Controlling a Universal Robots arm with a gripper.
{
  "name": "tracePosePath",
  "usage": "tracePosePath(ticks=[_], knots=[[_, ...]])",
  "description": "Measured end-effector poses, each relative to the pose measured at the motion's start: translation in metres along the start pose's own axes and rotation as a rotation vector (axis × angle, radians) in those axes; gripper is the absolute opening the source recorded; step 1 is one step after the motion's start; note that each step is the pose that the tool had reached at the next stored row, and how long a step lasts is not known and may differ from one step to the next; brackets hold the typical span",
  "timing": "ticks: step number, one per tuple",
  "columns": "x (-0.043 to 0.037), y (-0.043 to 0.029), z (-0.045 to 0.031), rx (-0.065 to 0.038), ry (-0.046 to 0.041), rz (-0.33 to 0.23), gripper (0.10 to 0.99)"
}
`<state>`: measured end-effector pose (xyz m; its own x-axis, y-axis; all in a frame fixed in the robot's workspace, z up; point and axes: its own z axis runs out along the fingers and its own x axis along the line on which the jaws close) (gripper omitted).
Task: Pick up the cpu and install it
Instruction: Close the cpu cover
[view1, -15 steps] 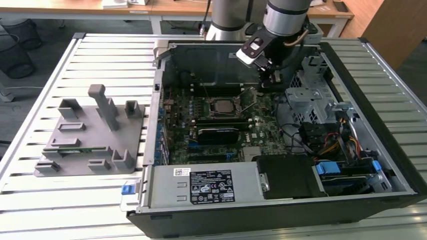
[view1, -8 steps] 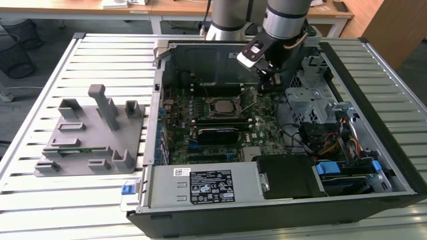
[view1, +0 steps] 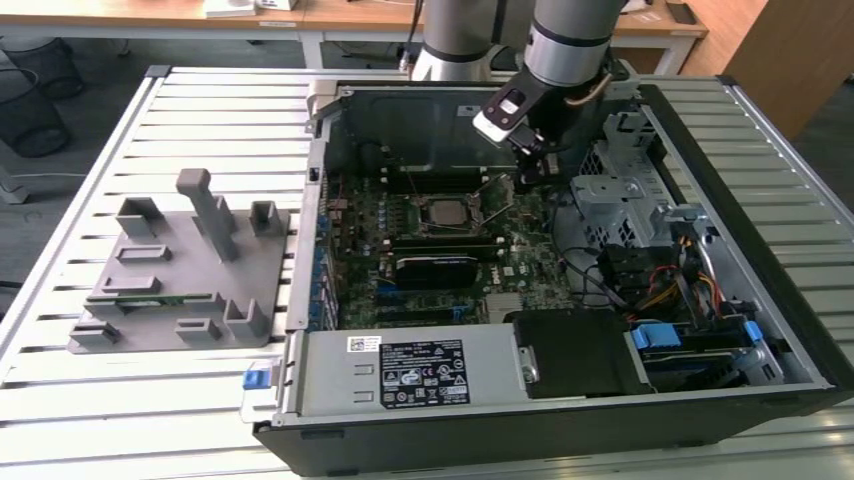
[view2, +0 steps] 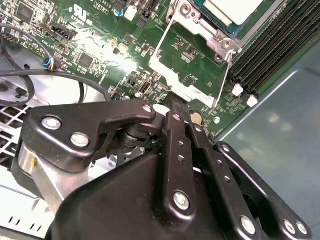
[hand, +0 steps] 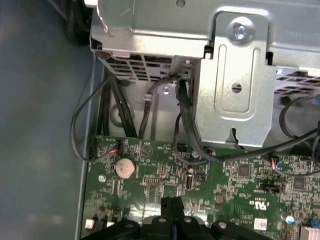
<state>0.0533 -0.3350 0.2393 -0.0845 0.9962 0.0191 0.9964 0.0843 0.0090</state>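
hovering my gripper low over the motherboard, fingers pinched together on nothing, i judge the cpu already seated in its socket just beside me, though i cannot tell whether it is clamped.

The fixture stands on the worktop, at the exterior view's left of the computer case. Inside the case the cpu sits in the middle of the motherboard, the pincer hangs nearer the case's far wall, and the power supply lies along its near wall.
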Motion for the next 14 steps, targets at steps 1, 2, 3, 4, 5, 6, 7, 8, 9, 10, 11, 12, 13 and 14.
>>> tracePosePath(ticks=[1, 2, 3, 4, 5, 6, 7, 8, 9, 10, 11, 12, 13, 14], knots=[[0.0, -0.0003, 0.0, 0.002, 0.001, 0.0, 0.114], [0.0001, -0.001, -0.0001, 0.002, 0.0025, 0.0, 0.114], [0.0002, -0.0023, -0.0003, 0.002, 0.0039, 0.0, 0.114], [0.0004, -0.0039, -0.0007, 0.002, 0.0054, 0.0, 0.114], [0.0005, -0.0054, -0.0013, 0.002, 0.0067, 0.0, 0.114], [0.0006, -0.0067, -0.002, 0.002, 0.0078, 0.0, 0.114], [0.0008, -0.0081, -0.0031, 0.002, 0.0086, 0.0, 0.114], [0.0009, -0.0097, -0.0042, 0.002, 0.0094, 0.0, 0.114], [0.0011, -0.0116, -0.005, 0.002, 0.0101, 0.0, 0.114], [0.0014, -0.0137, -0.0054, 0.002, 0.0107, 0.0, 0.114], [0.0016, -0.0161, -0.0054, 0.002, 0.0112, 0.0, 0.114], [0.0017, -0.0179, -0.0055, 0.002, 0.011, 0.0, 0.114], [0.0017, -0.019, -0.0054, 0.002, 0.0112, 0.0, 0.114], [0.0019, -0.0204, -0.0053, 0.002, 0.0114, 0.0, 0.114]])
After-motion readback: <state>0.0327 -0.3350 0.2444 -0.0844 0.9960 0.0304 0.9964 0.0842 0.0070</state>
